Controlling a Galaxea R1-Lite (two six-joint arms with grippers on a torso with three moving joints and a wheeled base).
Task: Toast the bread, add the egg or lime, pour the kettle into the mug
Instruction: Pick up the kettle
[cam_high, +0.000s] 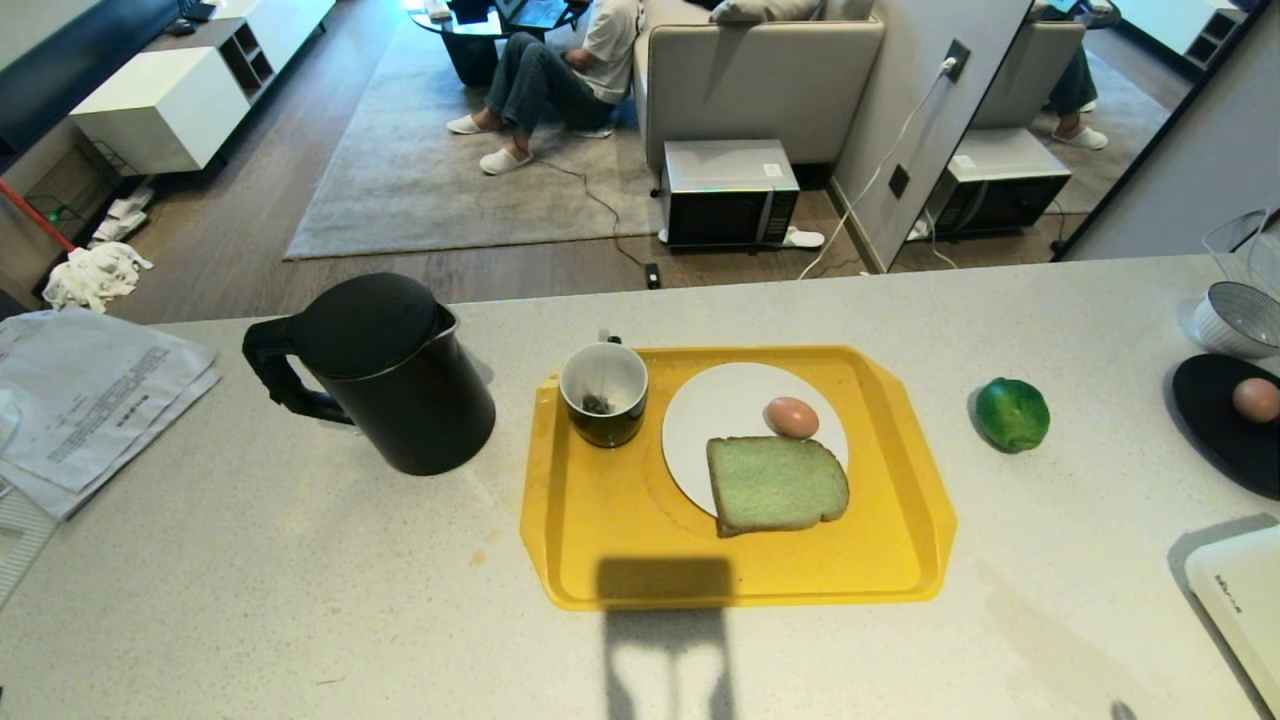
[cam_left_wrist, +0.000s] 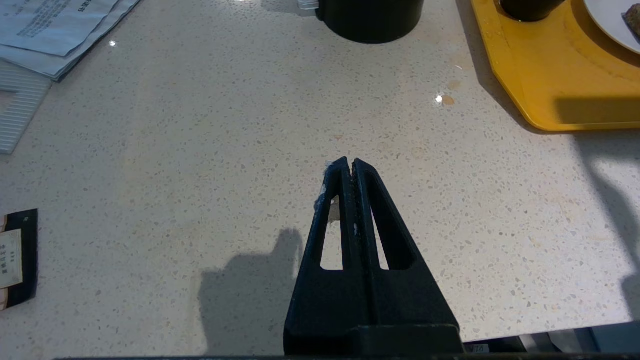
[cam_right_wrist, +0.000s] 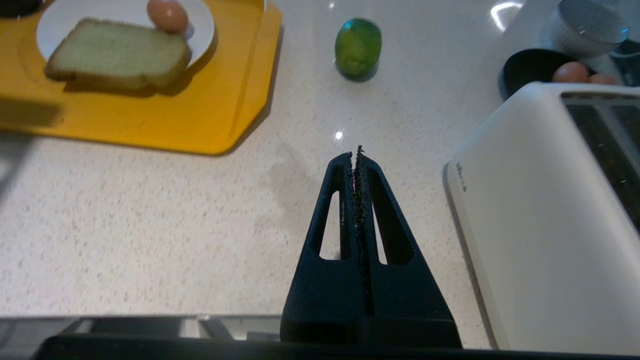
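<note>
Sitting left on the counter (cam_high: 300, 560): kettle (cam_high: 385, 375), then yellow tray (cam_high: 620, 540) with mug (cam_high: 604, 393), white plate (cam_high: 720, 410) carrying egg (cam_high: 792, 417) and bread (cam_high: 777, 485). Lime (cam_high: 1012, 414) right of tray, toaster (cam_right_wrist: 545, 225) far right. Left gripper (cam_left_wrist: 348, 165) pinched closed, empty, above bare counter. Right gripper (cam_right_wrist: 356, 156) likewise closed, empty, just beside toaster.

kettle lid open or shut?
Shut. In the head view the round black lid sits flat on the kettle, which stands upright on the counter left of the yellow tray. How full it is cannot be told.
</note>
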